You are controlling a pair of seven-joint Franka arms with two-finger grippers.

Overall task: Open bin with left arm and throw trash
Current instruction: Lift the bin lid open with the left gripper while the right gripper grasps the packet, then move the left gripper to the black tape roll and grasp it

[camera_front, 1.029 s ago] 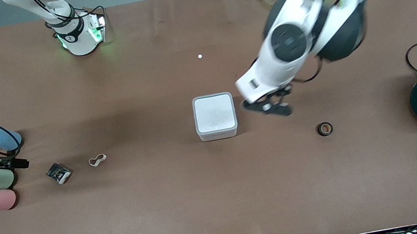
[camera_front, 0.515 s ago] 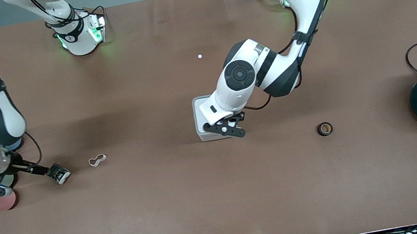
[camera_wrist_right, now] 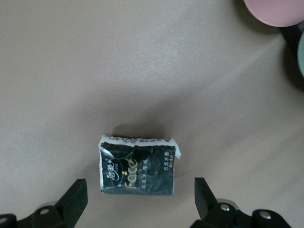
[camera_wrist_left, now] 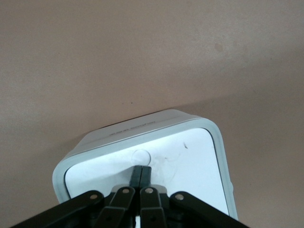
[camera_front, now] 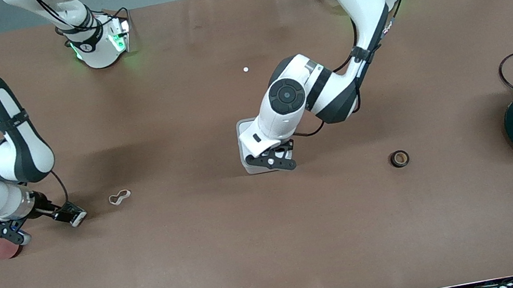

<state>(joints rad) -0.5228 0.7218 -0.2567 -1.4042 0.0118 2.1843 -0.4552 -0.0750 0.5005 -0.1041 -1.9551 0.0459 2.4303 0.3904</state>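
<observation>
At the middle of the desk (camera_front: 233, 253) stands the bin (camera_wrist_left: 156, 127), its lid down, and the left gripper (camera_wrist_left: 141, 172) rests on the lid with fingers pressed together. Toward the right arm's end, the right gripper (camera_wrist_right: 137, 199) hangs wide open over the black wrapper (camera_wrist_right: 137, 165); the rubber band (camera_front: 119, 196) lies just beside it, the tape roll (camera_front: 399, 159) toward the left arm's end.

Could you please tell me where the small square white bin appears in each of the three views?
Front view: small square white bin at table centre, mostly hidden under the left gripper.
Left wrist view: bin fills the lower frame, lid down.
Right wrist view: not in it.
Shared landmark: left gripper, jaws shut, over the lid.
</observation>
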